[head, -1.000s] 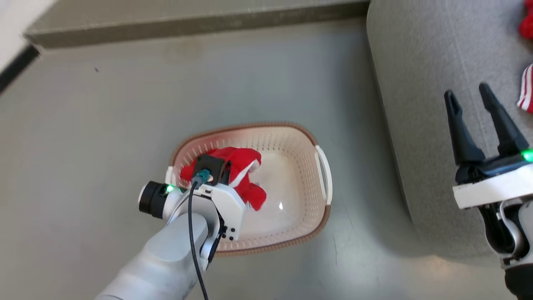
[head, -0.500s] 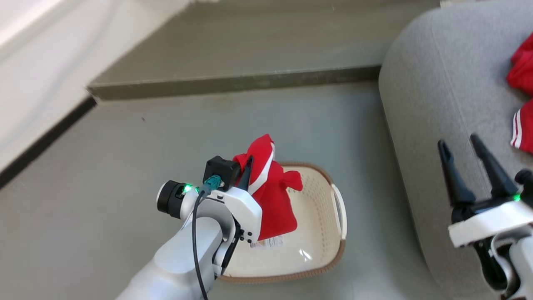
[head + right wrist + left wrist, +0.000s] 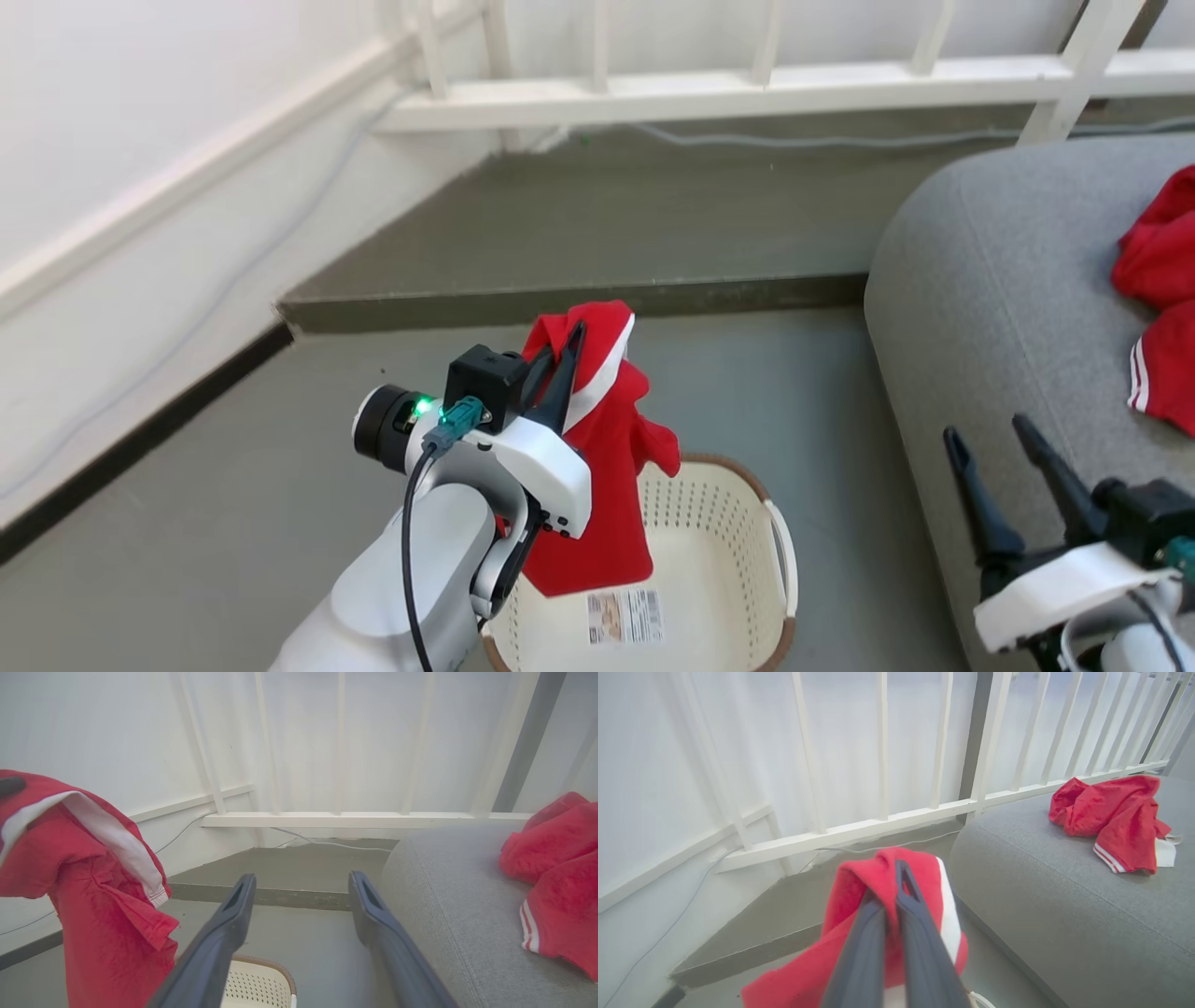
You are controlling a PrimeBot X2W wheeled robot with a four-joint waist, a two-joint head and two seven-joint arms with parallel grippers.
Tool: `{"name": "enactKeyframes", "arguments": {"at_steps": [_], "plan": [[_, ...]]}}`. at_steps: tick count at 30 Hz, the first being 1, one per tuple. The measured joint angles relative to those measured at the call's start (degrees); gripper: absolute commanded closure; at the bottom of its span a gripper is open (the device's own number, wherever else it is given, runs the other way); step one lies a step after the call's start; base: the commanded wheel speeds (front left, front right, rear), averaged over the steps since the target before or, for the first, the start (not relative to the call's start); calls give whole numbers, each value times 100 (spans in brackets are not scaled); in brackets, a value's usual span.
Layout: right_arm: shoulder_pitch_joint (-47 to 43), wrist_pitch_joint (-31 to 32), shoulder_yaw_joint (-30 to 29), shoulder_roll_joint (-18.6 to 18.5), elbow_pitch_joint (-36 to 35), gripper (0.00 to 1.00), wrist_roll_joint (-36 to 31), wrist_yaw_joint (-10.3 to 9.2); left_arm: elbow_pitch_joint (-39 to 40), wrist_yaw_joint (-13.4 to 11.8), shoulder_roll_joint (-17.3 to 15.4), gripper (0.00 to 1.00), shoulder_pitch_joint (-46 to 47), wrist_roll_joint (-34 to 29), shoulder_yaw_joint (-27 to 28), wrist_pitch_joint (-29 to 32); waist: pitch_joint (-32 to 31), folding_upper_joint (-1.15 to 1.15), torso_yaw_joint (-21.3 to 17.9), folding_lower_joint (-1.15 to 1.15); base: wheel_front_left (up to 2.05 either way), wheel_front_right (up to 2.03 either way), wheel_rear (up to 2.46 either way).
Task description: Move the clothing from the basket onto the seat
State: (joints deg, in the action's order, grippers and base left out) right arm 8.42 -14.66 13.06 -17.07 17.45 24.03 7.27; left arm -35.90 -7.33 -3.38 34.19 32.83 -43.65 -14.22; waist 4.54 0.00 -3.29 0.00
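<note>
My left gripper (image 3: 568, 347) is shut on a piece of red clothing (image 3: 607, 485) with a white stripe, which hangs above the cream basket (image 3: 738, 523). The left wrist view shows the same gripper (image 3: 896, 877) with its fingers pinched into the red fabric (image 3: 850, 896). The basket holds only a paper label (image 3: 624, 616). More red clothing (image 3: 1158, 308) lies on the grey seat (image 3: 990, 308) at the right. My right gripper (image 3: 990, 443) stands open and empty beside the seat's front edge. The right wrist view shows the hanging clothing (image 3: 103, 905) at the left and the seat (image 3: 448, 905) at the right.
A white railing (image 3: 747, 84) runs along the back, above a low raised step (image 3: 579, 299). A white wall with a dark skirting strip (image 3: 131, 439) borders the left. Grey floor (image 3: 233, 523) surrounds the basket.
My left gripper has lifted the red clothing up out of the basket. The head camera has tilted upward, bringing the railing and wall into view.
</note>
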Motion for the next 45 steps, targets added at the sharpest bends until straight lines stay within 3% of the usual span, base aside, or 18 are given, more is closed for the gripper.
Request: {"name": "enactKeyframes", "arguments": {"at_steps": [11, 20, 28, 35, 45], "plan": [[-437, 0, -55, 297, 156, 0, -300, 0, 411, 277, -94, 100, 214, -218, 122, 8, -445, 0, 106, 0, 0, 0, 0], [-435, 0, -69, 319, 178, 0, -324, 0, 808, 331, -67, 100, 1107, -303, 100, 270, -442, 0, 124, 0, 0, 0, 0], [-419, 1, 73, 326, 158, 0, -323, 0, 831, 332, 21, 100, 1329, -301, 43, 322, -435, 0, 88, 0, 0, 0, 0], [-132, 0, 536, 316, -151, 0, -256, 0, 770, 381, 46, 100, 1346, -298, -45, 318, -403, 0, 81, 0, 0, 0, 0], [664, 1, 1716, 211, -467, 0, -77, 0, 717, 379, 98, 100, 1453, -248, -203, 302, -380, 0, 106, 0, 0, 0, 0]]}}
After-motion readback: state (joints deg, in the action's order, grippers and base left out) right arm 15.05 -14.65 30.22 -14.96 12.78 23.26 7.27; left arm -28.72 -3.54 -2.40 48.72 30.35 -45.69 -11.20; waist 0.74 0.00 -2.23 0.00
